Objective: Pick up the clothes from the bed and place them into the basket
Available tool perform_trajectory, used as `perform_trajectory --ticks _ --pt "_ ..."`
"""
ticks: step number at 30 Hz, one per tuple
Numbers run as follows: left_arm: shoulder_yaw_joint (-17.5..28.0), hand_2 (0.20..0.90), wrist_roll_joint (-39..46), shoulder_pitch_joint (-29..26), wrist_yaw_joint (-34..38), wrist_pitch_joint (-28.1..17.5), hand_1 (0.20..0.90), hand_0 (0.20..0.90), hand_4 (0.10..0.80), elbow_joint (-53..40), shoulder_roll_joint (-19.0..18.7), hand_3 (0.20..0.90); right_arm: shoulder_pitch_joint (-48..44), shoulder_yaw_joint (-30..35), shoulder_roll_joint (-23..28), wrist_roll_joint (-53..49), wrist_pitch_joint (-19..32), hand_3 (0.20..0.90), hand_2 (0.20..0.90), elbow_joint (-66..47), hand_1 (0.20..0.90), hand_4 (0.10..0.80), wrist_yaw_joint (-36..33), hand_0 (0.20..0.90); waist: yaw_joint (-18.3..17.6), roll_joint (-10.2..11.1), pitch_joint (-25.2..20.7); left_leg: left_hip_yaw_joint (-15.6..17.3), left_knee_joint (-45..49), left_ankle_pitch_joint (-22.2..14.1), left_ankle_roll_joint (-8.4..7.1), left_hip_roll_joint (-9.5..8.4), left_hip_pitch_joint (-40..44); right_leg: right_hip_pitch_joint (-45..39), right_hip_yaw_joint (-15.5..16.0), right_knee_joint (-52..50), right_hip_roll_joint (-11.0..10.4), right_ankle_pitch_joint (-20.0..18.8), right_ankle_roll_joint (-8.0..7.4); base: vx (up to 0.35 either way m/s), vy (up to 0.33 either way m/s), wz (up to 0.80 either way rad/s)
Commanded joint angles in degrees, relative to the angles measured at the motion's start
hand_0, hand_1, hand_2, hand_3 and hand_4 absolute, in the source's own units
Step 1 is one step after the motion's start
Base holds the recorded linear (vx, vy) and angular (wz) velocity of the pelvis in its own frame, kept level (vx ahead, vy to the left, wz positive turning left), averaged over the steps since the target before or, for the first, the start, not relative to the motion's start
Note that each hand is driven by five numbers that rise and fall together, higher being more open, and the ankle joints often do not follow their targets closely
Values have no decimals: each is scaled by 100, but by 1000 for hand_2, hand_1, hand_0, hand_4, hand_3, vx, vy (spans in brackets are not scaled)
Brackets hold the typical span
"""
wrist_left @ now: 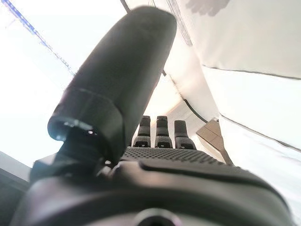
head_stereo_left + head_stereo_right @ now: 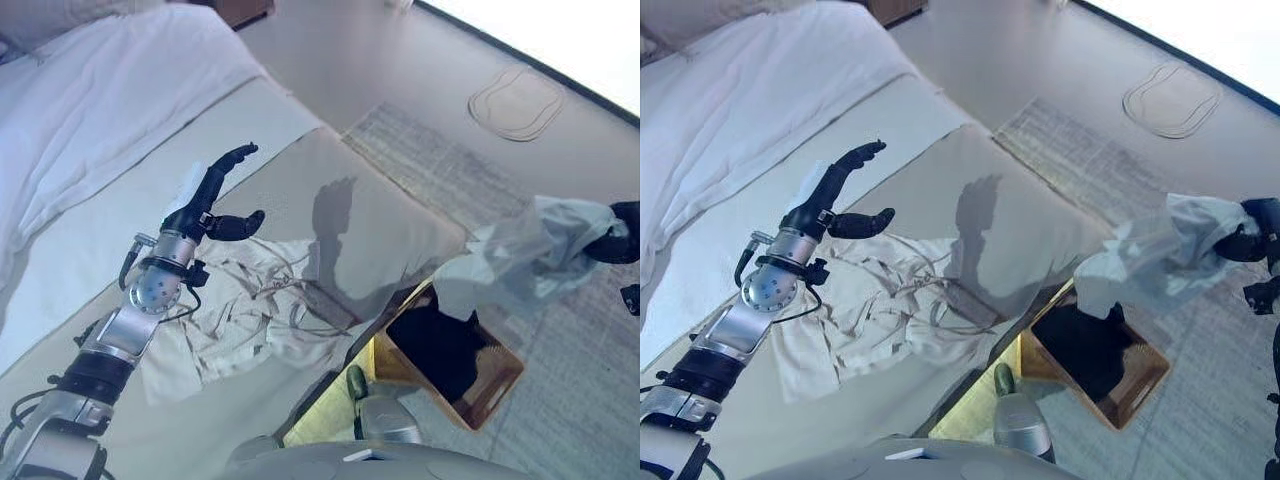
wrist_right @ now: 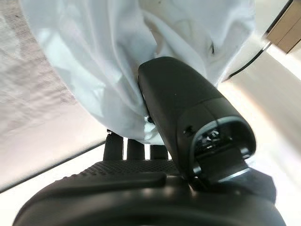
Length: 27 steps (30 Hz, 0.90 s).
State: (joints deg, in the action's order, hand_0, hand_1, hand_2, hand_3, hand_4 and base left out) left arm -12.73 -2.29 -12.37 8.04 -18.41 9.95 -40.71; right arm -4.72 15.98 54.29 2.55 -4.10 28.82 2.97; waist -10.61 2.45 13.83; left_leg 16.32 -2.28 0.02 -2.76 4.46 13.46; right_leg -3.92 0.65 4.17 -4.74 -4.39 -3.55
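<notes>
My right hand (image 2: 612, 238) is shut on a pale blue-white garment (image 2: 520, 262), which hangs in the air just above the brown basket (image 2: 500, 385) on the floor beside the bed. In the right wrist view the thumb (image 3: 188, 108) presses the cloth (image 3: 117, 56) against the fingers. A dark garment (image 2: 440, 350) lies inside the basket. A white patterned garment (image 2: 245, 310) lies crumpled on the bed's beige cover. My left hand (image 2: 215, 205) is open and empty, held high above the bed.
The bed (image 2: 390, 240) has a white duvet (image 2: 90, 110) at its far left. A pale rug (image 2: 470, 165) covers the floor past the bed corner. A flat round object (image 2: 515, 102) lies on the floor further off.
</notes>
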Motion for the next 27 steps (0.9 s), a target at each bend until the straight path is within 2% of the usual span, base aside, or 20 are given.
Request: perform_trajectory --ticks 1,13,22,27 --pt "43 900 40 -128 71 -253 900 900 800 -283 -181 900 -209 -53 550 -376 300 200 300 431 300 100 -211 300 96 3 -959 -46 185 -406 80 99 -489 294 -38 -467 214 293 -264 -22 -27 8" --pt "-198 900 170 -399 38 -89 900 900 800 -365 -317 900 -501 -832 53 -332 122 200 300 1513 300 100 28 300 186 -111 -848 -23 105 -359 72 76 -516 354 118 -451 132 260 -291 -34 -12 8" --pt "-193 900 246 -416 -8 -35 900 900 800 -380 -335 900 -454 -941 -351 -412 268 200 300 2284 300 100 203 300 237 -194 -821 -47 65 -343 62 63 -475 305 198 -419 113 263 -284 0 -9 6" --pt "-191 900 227 -411 23 -49 900 900 800 -438 -322 900 -432 -1027 -543 -373 231 200 300 2631 300 100 55 300 261 -222 -785 -56 67 -336 64 63 -479 299 216 -412 109 262 -275 0 0 0"
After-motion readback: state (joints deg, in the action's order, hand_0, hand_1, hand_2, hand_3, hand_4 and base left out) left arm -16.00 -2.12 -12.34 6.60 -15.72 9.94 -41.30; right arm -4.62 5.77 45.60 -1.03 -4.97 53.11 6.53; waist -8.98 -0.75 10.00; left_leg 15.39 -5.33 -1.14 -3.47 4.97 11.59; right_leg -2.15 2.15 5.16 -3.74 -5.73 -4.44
